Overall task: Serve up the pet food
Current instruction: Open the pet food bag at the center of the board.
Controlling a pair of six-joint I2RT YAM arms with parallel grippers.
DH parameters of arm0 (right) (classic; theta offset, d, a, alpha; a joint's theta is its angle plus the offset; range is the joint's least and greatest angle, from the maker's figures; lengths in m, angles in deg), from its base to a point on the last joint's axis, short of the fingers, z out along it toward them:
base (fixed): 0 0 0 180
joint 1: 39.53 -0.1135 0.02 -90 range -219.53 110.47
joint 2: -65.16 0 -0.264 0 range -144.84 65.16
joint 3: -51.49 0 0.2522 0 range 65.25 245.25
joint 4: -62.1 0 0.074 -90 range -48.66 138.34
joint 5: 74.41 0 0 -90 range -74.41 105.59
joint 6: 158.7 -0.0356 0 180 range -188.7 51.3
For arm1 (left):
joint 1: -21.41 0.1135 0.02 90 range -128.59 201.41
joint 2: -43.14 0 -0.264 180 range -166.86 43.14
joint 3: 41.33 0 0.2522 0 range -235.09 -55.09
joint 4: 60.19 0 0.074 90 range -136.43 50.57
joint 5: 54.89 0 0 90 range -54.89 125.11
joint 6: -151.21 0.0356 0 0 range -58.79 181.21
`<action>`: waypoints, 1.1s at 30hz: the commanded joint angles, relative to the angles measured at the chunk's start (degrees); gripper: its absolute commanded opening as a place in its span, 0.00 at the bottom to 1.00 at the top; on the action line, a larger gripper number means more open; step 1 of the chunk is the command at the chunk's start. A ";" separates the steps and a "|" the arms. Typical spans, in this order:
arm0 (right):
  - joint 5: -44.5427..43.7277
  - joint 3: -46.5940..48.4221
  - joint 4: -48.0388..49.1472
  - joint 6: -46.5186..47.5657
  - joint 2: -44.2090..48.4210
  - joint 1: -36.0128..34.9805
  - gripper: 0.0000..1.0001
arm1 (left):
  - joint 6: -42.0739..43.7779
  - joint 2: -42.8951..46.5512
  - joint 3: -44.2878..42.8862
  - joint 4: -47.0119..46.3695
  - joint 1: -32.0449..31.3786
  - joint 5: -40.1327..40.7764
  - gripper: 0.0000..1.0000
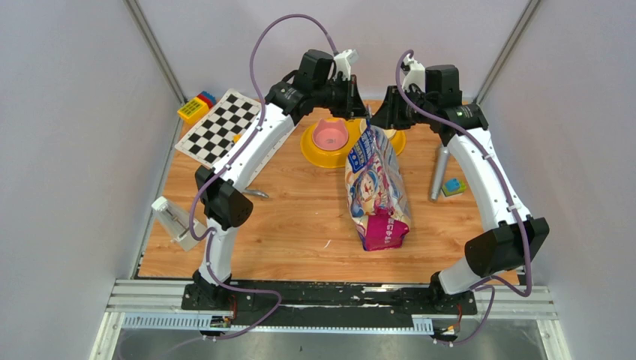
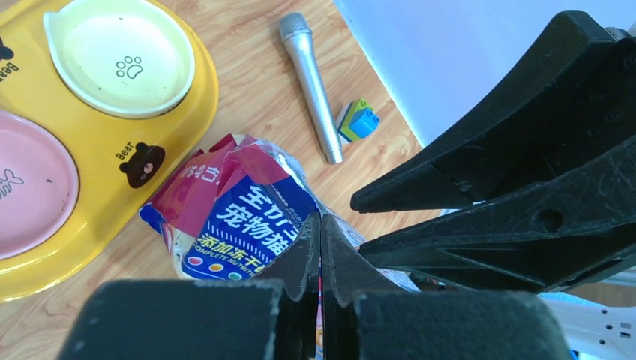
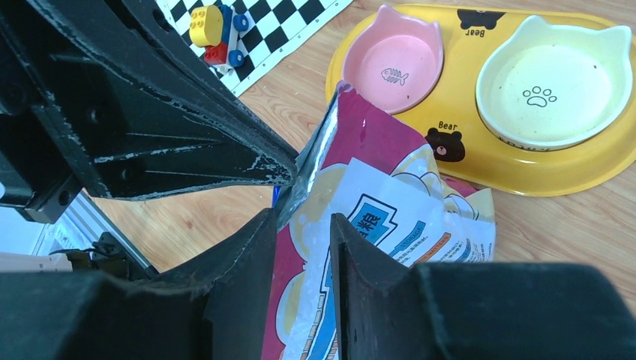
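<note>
The left gripper has its jaws pinched tight on the foil edge of the glossy blue-and-pink pet food bag. The right gripper, jaws narrow, is still open at its puffed top. The bag stands mid-frame on the wooden desk, mouth beside the yellow double-bowl feeder. The kibble itself is hidden.

Wooden table: feeder, bag, checkerboard, microphone, blocks, maybe a tool.

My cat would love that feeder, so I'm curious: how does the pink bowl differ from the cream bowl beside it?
The pink bowl has a fish skeleton printed inside; the cream bowl has a paw print. From above, the pink bowl shows plainly, while the food bag hides most of the cream bowl. Both have cat-ear rims, look empty and sit in the yellow feeder.
</note>
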 commanded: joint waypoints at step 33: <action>24.03 2.34 3.36 -8.81 -6.86 6.36 0.28 | -1.71 6.13 3.03 -3.60 -0.06 -7.78 0.00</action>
